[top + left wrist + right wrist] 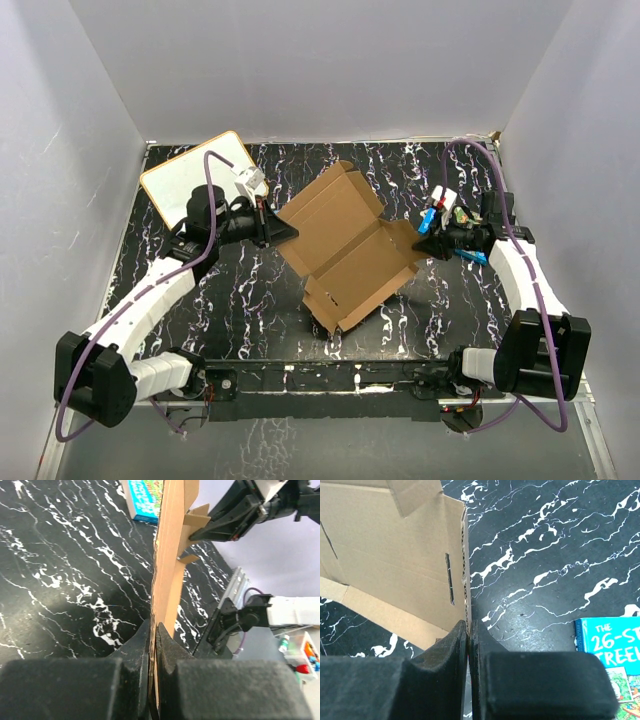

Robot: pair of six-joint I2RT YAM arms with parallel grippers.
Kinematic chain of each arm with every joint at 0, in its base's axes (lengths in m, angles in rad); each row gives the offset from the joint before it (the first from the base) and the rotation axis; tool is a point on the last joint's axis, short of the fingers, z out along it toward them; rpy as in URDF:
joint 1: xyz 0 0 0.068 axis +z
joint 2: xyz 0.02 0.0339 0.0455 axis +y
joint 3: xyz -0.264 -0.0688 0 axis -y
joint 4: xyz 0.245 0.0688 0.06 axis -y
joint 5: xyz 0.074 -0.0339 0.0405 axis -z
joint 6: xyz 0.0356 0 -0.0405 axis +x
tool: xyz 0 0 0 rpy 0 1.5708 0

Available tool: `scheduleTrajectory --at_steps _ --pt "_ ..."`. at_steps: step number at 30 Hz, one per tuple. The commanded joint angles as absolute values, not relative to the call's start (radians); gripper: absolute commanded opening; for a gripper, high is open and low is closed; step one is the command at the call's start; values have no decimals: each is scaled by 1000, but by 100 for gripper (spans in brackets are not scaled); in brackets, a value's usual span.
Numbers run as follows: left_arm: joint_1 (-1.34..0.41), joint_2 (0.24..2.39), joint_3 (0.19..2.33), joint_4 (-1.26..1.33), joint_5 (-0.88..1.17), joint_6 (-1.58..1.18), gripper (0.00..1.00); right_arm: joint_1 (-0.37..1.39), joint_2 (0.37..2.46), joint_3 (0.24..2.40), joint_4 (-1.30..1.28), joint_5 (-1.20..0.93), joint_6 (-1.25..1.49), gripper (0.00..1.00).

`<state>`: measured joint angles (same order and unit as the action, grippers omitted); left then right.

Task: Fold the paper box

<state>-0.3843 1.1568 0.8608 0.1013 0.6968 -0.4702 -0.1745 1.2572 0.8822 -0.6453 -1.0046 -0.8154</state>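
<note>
Brown cardboard filled the middle of my overhead view: the paper box (345, 245) was half-opened over the black marbled worktop (250, 300), between the two arms, with several flaps standing up. On my left wrist feed the left jaws were clamped tight on one thin cardboard edge, and on my right wrist feed the right jaws were likewise pinched shut on the opposite wall, beside a narrow slot (449, 577). I saw a blue printed book (607, 647) lying near the right arm.

Paper box (385, 565) partly off-frame.
</note>
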Motion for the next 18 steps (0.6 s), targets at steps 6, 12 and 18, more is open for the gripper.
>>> scheduleTrajectory --at_steps 6,12,18 --pt "-466 1106 865 7 385 -322 0 -174 1236 840 -521 -1052 -724 8" --pt "-564 1103 816 74 269 -301 0 -173 1232 810 -498 -1069 -715 8" --pt "-571 1120 801 115 256 -279 0 -172 1252 790 -463 -1042 -697 8"
